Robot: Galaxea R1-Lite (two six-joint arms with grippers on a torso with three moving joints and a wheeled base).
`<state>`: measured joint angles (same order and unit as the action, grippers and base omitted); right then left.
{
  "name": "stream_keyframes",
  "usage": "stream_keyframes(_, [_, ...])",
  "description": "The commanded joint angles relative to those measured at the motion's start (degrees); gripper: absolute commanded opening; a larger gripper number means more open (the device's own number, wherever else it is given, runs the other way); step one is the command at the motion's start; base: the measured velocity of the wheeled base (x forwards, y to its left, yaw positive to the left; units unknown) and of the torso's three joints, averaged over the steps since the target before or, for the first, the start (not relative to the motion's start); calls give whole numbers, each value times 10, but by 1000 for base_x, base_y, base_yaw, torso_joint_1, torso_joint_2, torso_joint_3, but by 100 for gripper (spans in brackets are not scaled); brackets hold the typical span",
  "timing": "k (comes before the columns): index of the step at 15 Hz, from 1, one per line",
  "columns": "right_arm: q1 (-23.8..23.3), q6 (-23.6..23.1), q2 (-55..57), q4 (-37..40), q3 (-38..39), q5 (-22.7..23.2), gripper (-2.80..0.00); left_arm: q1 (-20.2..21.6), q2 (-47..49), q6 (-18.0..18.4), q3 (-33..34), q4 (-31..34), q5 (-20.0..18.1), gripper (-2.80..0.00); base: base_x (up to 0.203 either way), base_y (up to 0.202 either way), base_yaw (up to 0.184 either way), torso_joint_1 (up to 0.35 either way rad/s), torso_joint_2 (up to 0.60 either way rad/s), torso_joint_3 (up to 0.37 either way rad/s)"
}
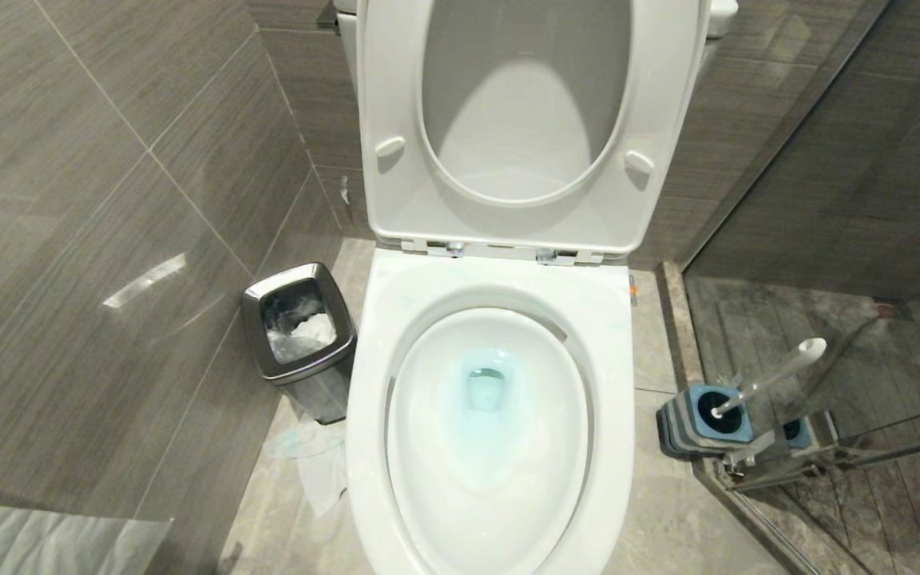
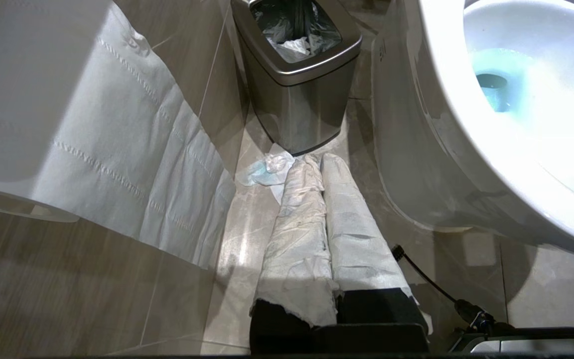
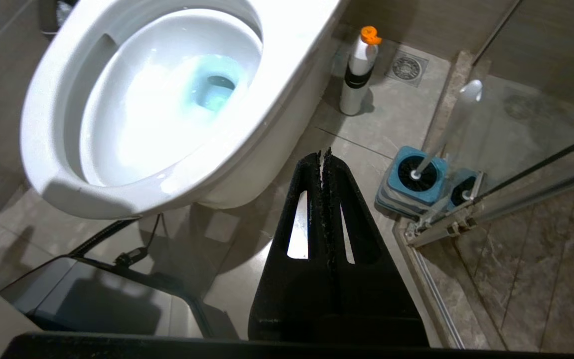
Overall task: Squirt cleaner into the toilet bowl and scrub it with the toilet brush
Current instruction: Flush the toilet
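Note:
The toilet bowl (image 1: pixel 372 415) stands open, seat and lid raised, with pale blue water in its basin. The toilet brush (image 1: pixel 775 369) leans in its blue-topped holder (image 1: pixel 735 431) on the floor to the bowl's right, against a glass door. The cleaner, a white bottle with an orange cap (image 3: pixel 356 75), stands on the floor beside the bowl (image 3: pixel 48 114), farther back than the brush (image 3: pixel 446 127). My right gripper (image 3: pixel 323 153) hangs shut and empty above the floor between bowl and holder (image 3: pixel 394 192). My left gripper (image 2: pixel 315 160), its fingers wrapped in white paper, is shut low beside the bowl's left flank (image 2: pixel 416 164). Neither arm shows in the head view.
A steel waste bin (image 1: pixel 300 335) with a plastic liner sits left of the toilet, crumpled paper (image 1: pixel 312 455) on the floor before it. A paper roll (image 2: pixel 68 124) hangs on the left wall. A glass door rail (image 3: pixel 466 219) borders the right side; a floor drain (image 3: pixel 406 67) lies behind the bottle.

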<state>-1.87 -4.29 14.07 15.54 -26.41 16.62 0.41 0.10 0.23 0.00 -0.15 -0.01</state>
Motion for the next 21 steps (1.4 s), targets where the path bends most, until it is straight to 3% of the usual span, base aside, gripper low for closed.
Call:
stream_keyframes(1, [1,1,-3,-1,13,-17,-280,0,0,0,0,0,0,-280,0,0,0,0,0,0])
stream_keyframes(4, [19,5,-50,7,22,-23,-280,1,0,0,0,0,0,-280,0,0,0,0,0,0])
stream_keyframes(8, [24,4,-135,16,96,-26,-280,1,0,0,0,0,0,-280,0,0,0,0,0,0])
stream_keyframes(14, [24,2,-141,7,149,-61,-280,0,0,0,0,0,0,-280,0,0,0,0,0,0])
stream_keyframes(19, [24,-22,-141,-152,251,-167,-280,1,0,0,0,0,0,-280,0,0,0,0,0,0])
stream_keyframes(21, [24,-25,-141,-163,257,-162,-280,0,0,0,0,0,0,-280,0,0,0,0,0,0])
